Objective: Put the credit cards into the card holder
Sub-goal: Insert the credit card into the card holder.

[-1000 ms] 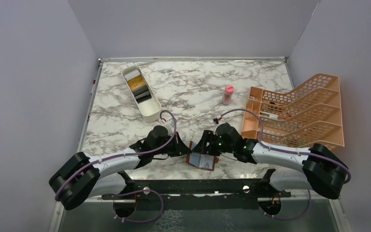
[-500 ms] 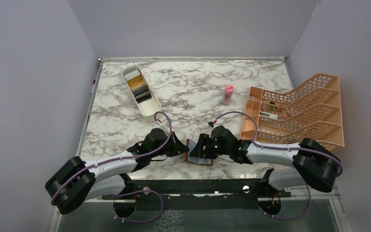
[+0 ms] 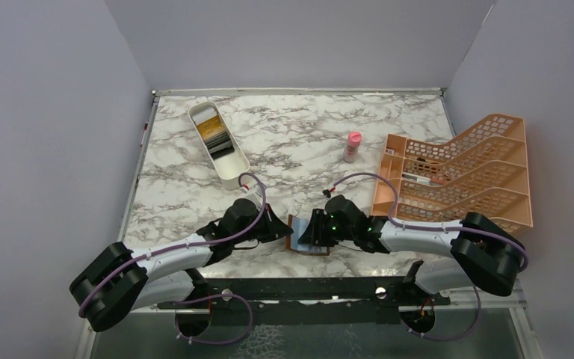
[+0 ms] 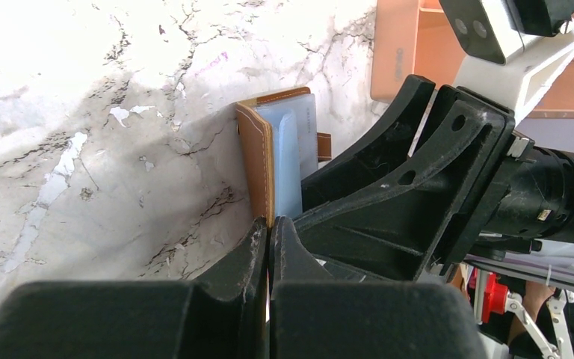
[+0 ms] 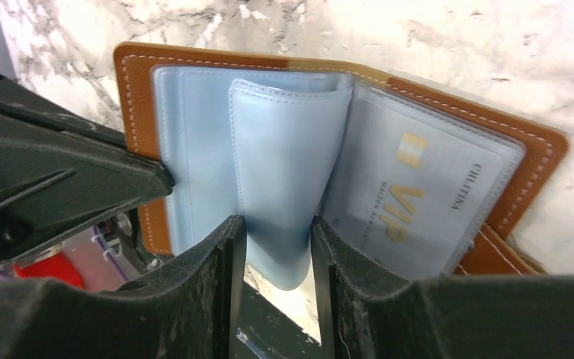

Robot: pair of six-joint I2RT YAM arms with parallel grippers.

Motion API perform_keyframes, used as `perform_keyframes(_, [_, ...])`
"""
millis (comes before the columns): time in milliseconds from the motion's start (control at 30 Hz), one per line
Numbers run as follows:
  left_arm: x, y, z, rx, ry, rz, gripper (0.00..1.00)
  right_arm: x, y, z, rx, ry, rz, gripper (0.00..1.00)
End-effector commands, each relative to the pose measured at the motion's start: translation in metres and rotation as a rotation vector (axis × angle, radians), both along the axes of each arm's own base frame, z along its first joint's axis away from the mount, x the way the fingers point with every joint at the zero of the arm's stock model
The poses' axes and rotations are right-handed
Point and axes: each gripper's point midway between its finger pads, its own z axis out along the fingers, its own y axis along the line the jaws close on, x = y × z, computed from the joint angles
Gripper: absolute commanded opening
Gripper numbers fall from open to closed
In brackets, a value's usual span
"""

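The brown card holder (image 3: 300,241) lies open at the near table edge, between both grippers. My left gripper (image 4: 270,226) is shut on the edge of its brown left cover (image 4: 256,157) and holds that cover upright. My right gripper (image 5: 278,241) has a bundle of blue-grey inner sleeves (image 5: 288,157) between its fingers, touching both. A grey card with gold "VIP" lettering (image 5: 418,187) sits in the right-hand sleeve. More credit cards, yellow (image 3: 208,118) and dark (image 3: 222,146), lie in the white tray (image 3: 233,176).
An orange lattice rack (image 3: 463,176) stands at the right, and it also shows in the left wrist view (image 4: 403,52). A small pink bottle (image 3: 352,146) stands left of the rack. Grey walls close in the table at the back and on both sides.
My right gripper has lowered onto the card holder's inner sleeves. The holder's left cover, already raised a second ago, still stands upright. The left gripper has barely shifted.
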Motion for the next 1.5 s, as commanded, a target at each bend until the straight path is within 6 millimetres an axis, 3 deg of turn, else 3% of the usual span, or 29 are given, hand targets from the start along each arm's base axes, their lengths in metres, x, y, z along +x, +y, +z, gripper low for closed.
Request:
perform_keyframes(0, [0.003,-0.002,0.008,-0.03,-0.037,0.013,0.0,0.011,-0.017,-0.002,-0.104,-0.049,-0.058,0.45])
perform_keyframes(267, [0.004,0.0,0.002,-0.004,-0.03,0.013,0.0,0.013,-0.038,-0.001,-0.17,-0.093,-0.09,0.49])
perform_keyframes(400, [0.004,0.0,0.002,-0.003,-0.034,0.014,0.0,0.014,-0.033,0.006,-0.144,-0.112,-0.075,0.45])
perform_keyframes(533, [0.002,0.002,0.001,0.002,-0.03,0.015,0.0,0.02,-0.041,0.004,-0.199,-0.125,-0.1,0.4])
perform_keyframes(733, [0.002,0.005,0.0,0.014,-0.029,0.026,0.0,0.029,-0.07,0.002,-0.356,-0.155,-0.166,0.4])
perform_keyframes(867, [0.005,0.01,-0.003,0.047,-0.027,0.047,0.12,0.028,-0.084,0.015,-0.396,-0.168,-0.188,0.43])
perform_keyframes(967, [0.006,0.011,-0.002,0.057,-0.03,0.049,0.21,0.026,-0.076,0.033,-0.326,-0.186,-0.17,0.43])
perform_keyframes(1167, [0.009,0.017,-0.004,0.092,-0.028,0.079,0.32,0.024,-0.032,0.073,-0.066,-0.26,-0.054,0.36])
perform_keyframes(1267, [0.012,0.021,-0.002,0.122,-0.029,0.094,0.37,0.027,-0.024,0.065,-0.074,-0.234,-0.059,0.3])
perform_keyframes(1467, [0.027,0.041,0.013,0.254,-0.095,0.162,0.4,0.027,-0.026,0.028,-0.152,-0.187,-0.048,0.23])
